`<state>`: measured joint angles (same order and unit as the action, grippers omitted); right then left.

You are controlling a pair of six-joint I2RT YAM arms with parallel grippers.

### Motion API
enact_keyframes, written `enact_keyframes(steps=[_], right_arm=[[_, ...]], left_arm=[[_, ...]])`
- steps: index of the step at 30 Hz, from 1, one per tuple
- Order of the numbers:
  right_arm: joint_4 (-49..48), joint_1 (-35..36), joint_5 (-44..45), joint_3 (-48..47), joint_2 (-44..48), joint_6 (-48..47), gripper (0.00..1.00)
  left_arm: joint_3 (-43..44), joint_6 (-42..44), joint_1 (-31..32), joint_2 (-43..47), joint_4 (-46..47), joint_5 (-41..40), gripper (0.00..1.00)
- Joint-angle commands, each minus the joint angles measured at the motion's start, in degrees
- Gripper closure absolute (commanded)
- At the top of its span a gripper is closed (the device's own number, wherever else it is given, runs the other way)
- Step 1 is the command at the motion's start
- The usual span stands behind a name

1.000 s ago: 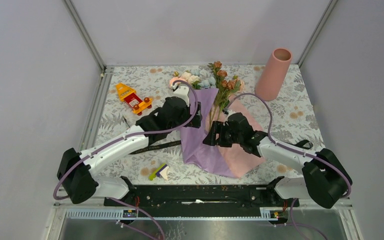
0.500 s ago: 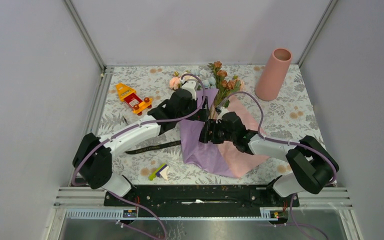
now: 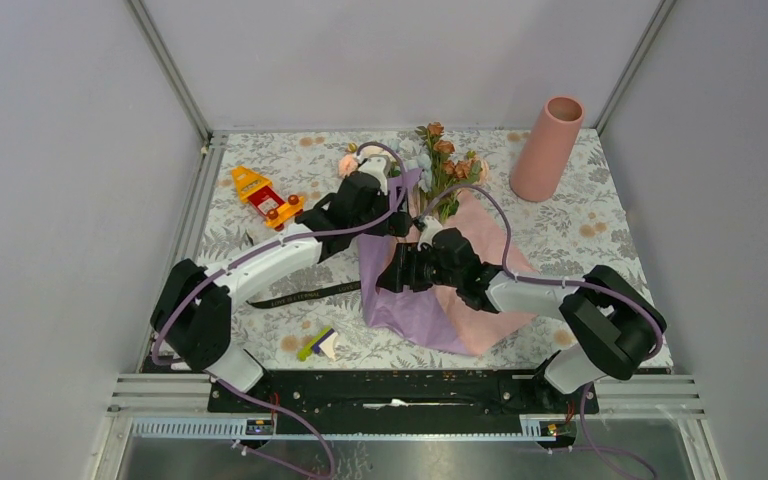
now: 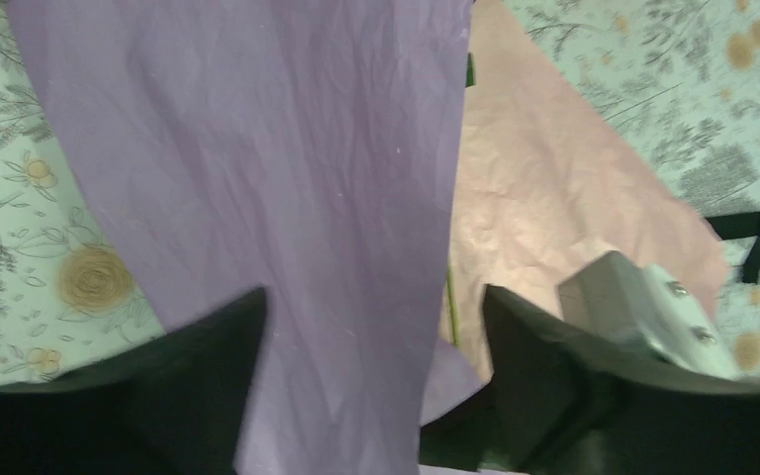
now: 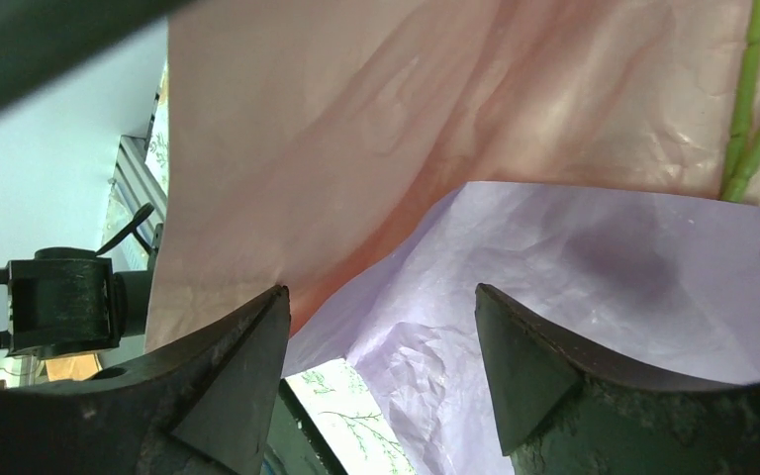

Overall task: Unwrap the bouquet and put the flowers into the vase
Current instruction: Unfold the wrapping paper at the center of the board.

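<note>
Purple paper (image 4: 287, 178) now sits inside spread left hand (image 4: 373, 297) and spread right hand (image 5: 381, 292), both moved in; looks ready to wrap around flowers (image 3: 445, 165).

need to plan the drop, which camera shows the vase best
The top external view: the vase shows whole there, standing upright at the far right with its round mouth visible. Neither wrist view shows it at all; both are mostly filled with wrapping paper.

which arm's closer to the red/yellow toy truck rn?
Left. The left arm runs close beside the toy truck. The right arm lies over the wrapping paper, on the far side from the toy.
</note>
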<state>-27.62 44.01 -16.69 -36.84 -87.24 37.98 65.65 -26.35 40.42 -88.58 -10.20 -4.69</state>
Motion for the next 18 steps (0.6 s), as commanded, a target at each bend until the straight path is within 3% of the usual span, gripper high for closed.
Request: enact_keyframes(steps=[1, 6, 8, 14, 18], right_arm=[[-2.3, 0.9, 0.3, -2.4, 0.2, -1.3, 0.25], [0.3, 0.9, 2.9, -2.0, 2.2, -2.4, 0.26], [2.4, 1.0, 5.1, -1.5, 3.8, -3.0, 0.25], [12.4, 1.5, 12.0, -2.3, 5.3, -4.5, 0.25], [17.5, 3.5, 16.7, -4.1, 3.0, -4.8, 0.31]], left_arm=[[1.7, 1.2, -0.7, -1.3, 2.4, 1.4, 0.35], [-0.5, 0.5, -2.0, -0.8, 2.8, 2.0, 0.87], [-2.4, -0.1, -2.6, 1.1, 2.9, 0.0, 1.0], [-10.9, -1.6, -5.8, 9.2, 2.5, -4.9, 1.0], [-17.4, -2.7, -8.8, 13.7, 2.7, -5.6, 1.0]])
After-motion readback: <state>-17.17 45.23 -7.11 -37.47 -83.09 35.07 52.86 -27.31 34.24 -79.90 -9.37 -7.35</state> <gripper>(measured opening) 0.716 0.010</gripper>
